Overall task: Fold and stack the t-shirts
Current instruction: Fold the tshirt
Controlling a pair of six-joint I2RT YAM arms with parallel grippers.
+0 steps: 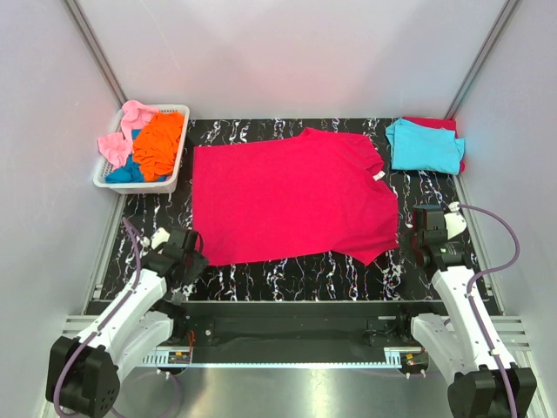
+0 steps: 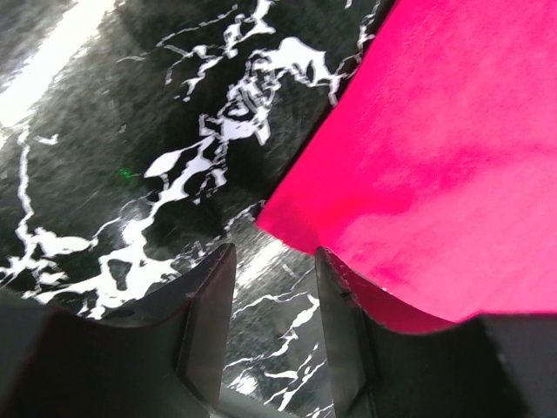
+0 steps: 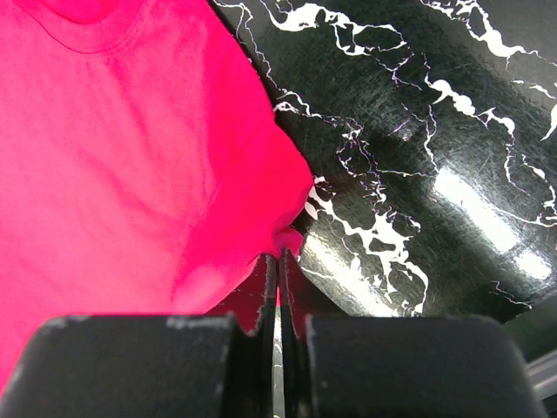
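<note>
One white slotted basket (image 1: 139,185) sits beyond the far left corner of the crimson-red t-shirt (image 1: 287,196). It holds three crumpled shirts: a pink t-shirt (image 1: 130,122) draped over its far rim, an orange t-shirt (image 1: 159,144) on the side nearer the crimson one, and a blue t-shirt (image 1: 126,170) low at the front.

There are two grippers. The left gripper (image 2: 274,261) is at the near left corner of the crimson-red t-shirt. Its jaws stand apart over bare black marbled table (image 1: 348,279) and grip nothing, and the shirt's hem corner lies against the inner finger.

The one large crimson-red t-shirt lies spread flat across the middle of the table, with its collar towards the right.

The right gripper (image 3: 278,257) is at the tip of the shirt's near sleeve. Its jaws are pressed together with a sliver of the sleeve's edge pinched between them.

Beyond the shirt's far right corner lies one folded cyan t-shirt (image 1: 424,146). It rests on a piece of red cloth (image 1: 431,123), of which only the edges show.
</note>
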